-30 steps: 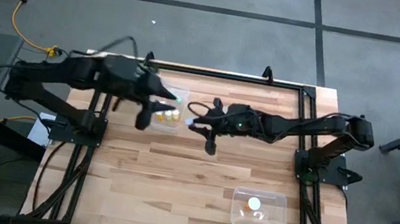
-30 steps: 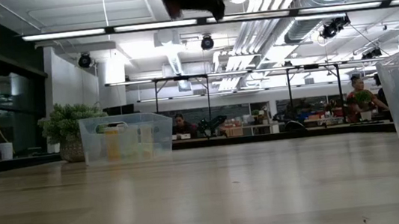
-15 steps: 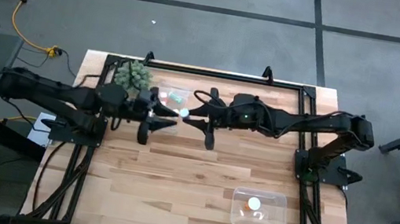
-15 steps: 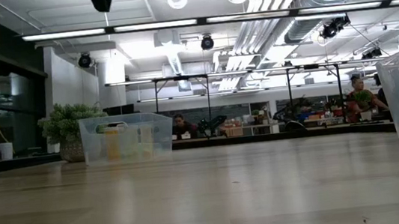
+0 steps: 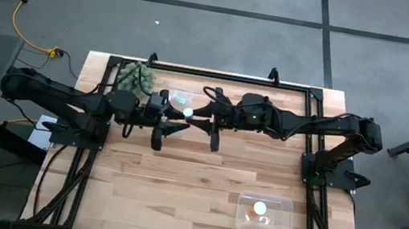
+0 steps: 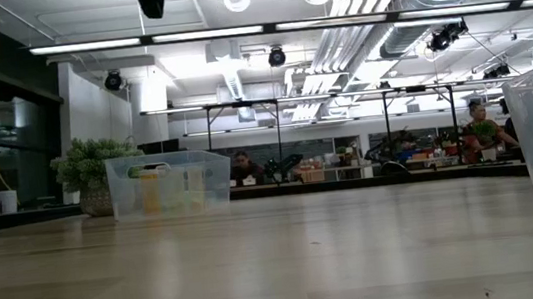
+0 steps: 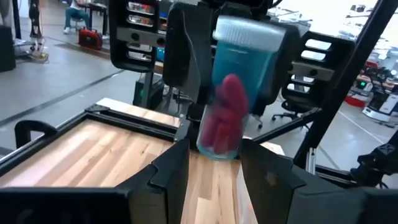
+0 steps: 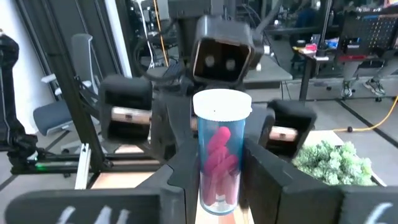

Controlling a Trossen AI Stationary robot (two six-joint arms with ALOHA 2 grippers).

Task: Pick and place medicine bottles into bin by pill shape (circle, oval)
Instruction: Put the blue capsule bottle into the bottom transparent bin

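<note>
up over the table's far edge, the right gripper (image 5: 197,119) clamps a clear medicine bottle (image 8: 219,152) of pink oval pills. facing it, the left gripper (image 5: 174,116) has its fingers (image 7: 163,171) part open either side of that bottle, beside the clear bin (image 5: 180,95).

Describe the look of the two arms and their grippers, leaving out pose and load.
Both arms are dark, almost black, built of jointed segments with thin black cables looping along them. The left gripper and right gripper each end in two flat, matte black fingers. A green light glows on the right arm.
</note>
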